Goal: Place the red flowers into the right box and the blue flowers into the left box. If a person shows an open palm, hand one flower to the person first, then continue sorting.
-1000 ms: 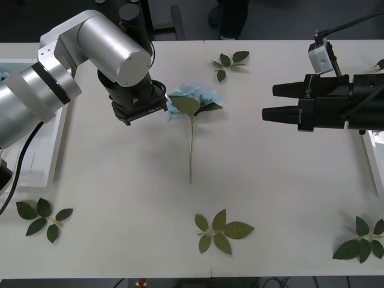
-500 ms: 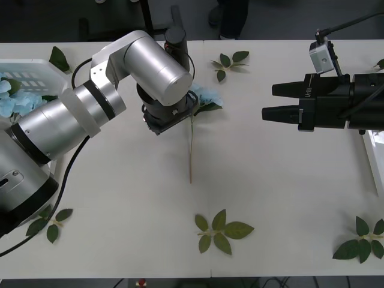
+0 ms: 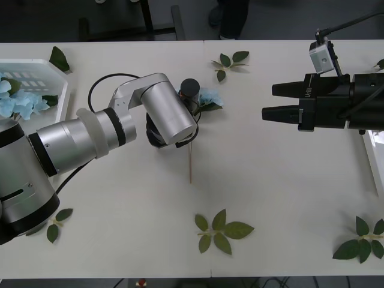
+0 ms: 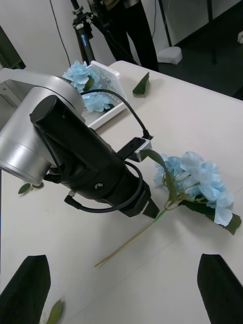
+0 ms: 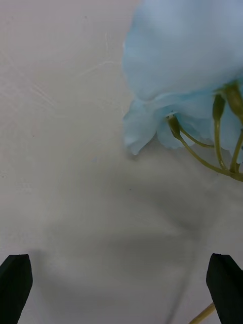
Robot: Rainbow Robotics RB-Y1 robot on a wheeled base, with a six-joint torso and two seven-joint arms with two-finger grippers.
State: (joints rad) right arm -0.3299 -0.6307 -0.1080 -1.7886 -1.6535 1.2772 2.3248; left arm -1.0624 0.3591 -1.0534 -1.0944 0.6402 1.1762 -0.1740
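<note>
One blue flower (image 3: 210, 97) lies mid-table, its thin stem (image 3: 191, 165) pointing to the near edge. My left arm's wrist (image 3: 171, 117) hangs over it and covers most of the head. In the right wrist view my left gripper (image 4: 151, 208) sits low at the stem, just below the blue head (image 4: 200, 177). Its own camera has the petals (image 5: 187, 50) close up and the left gripper (image 5: 121, 291) open, nothing between the fingers. The left box (image 3: 42, 65) at the far left holds other blue flowers (image 3: 15, 99). My right gripper (image 3: 269, 102) hovers open at the right. The red flowers are out of view.
Loose green leaf sprigs lie at the far middle (image 3: 229, 63), the near middle (image 3: 221, 231) and the near right (image 3: 363, 240). The right box rim (image 3: 375, 159) runs along the table's right edge. A person's dark legs (image 4: 126, 30) stand beyond the far edge.
My left arm has swung right from beside the left box, over the blue flower, and come down onto it, uncovering the box. The right arm has not moved.
</note>
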